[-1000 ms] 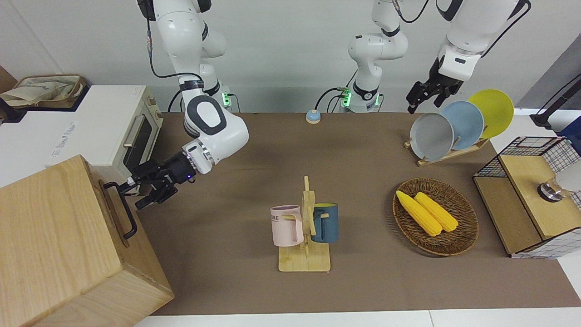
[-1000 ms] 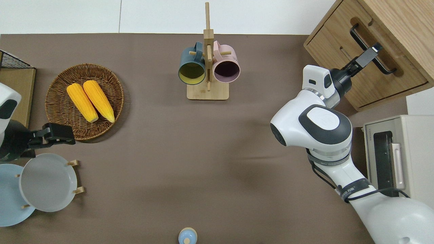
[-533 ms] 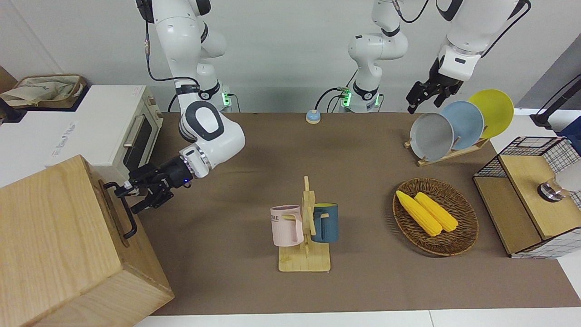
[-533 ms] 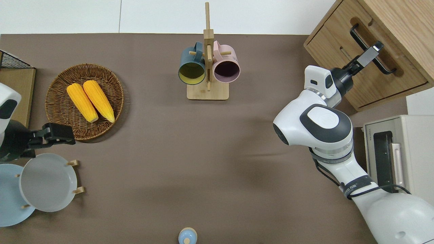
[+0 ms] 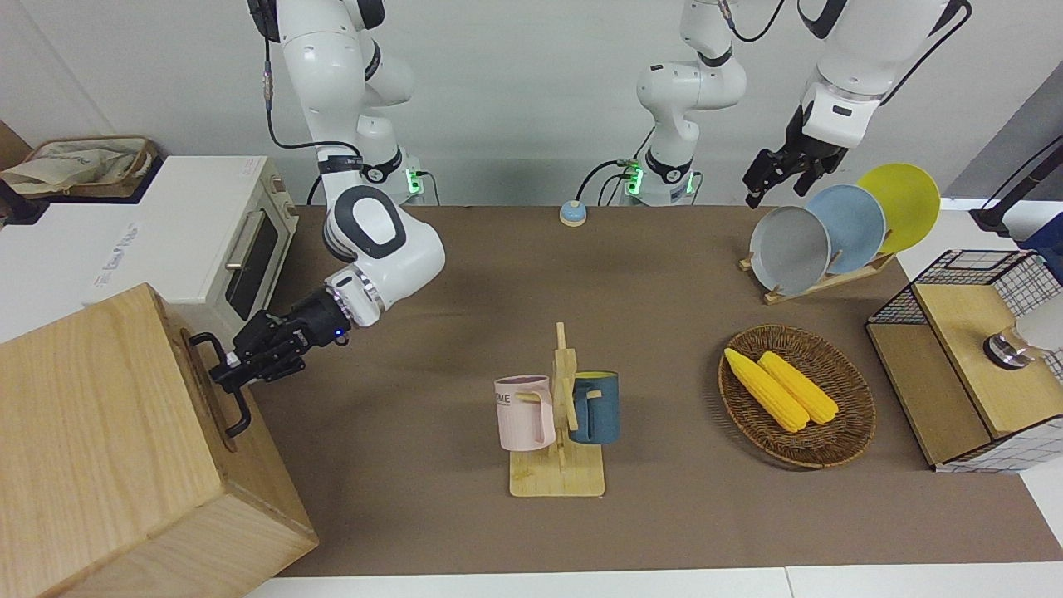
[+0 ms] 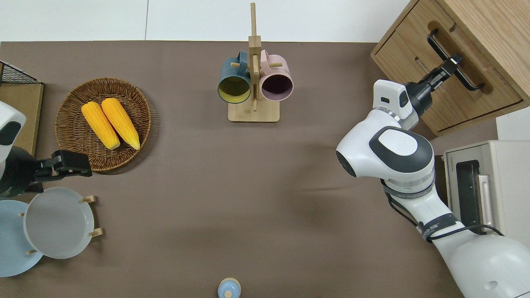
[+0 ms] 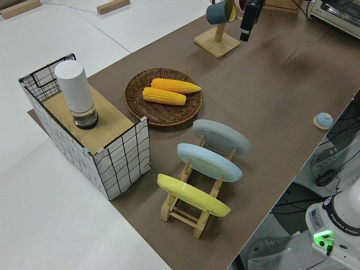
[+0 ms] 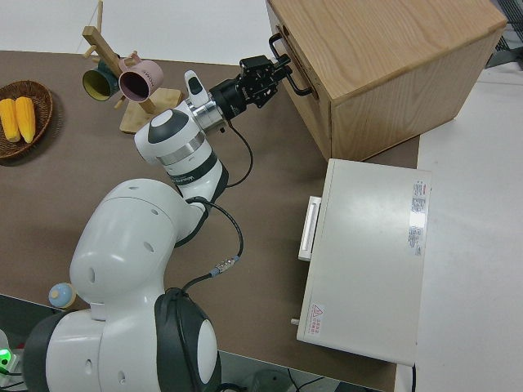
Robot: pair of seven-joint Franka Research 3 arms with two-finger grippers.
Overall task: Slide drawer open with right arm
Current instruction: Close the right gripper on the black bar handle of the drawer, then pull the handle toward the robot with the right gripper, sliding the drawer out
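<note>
The drawer [image 6: 418,22] is the upper one of the pale wooden cabinet [image 5: 91,432] at the right arm's end of the table. It stands closed, and its black bar handle [image 6: 439,44] lies in a recess on its front. My right gripper [image 6: 453,62], with a small blue light at the wrist, is at the middle of that handle, its fingers drawn together around the bar. It also shows in the front view [image 5: 226,371] and in the right side view [image 8: 274,69]. My left arm is parked, and so is its gripper [image 5: 757,189].
A white toaster oven [image 5: 249,249] stands beside the cabinet, nearer to the robots. A mug rack [image 5: 556,415] stands mid-table. A wicker basket [image 5: 855,432] with two corn cobs, a plate rack [image 5: 830,232] and a wire-mesh box [image 5: 972,349] are toward the left arm's end.
My right gripper has moved along the drawer front onto the middle of the handle. Its fingers, spread before, have closed on the bar. The drawer has not moved.
</note>
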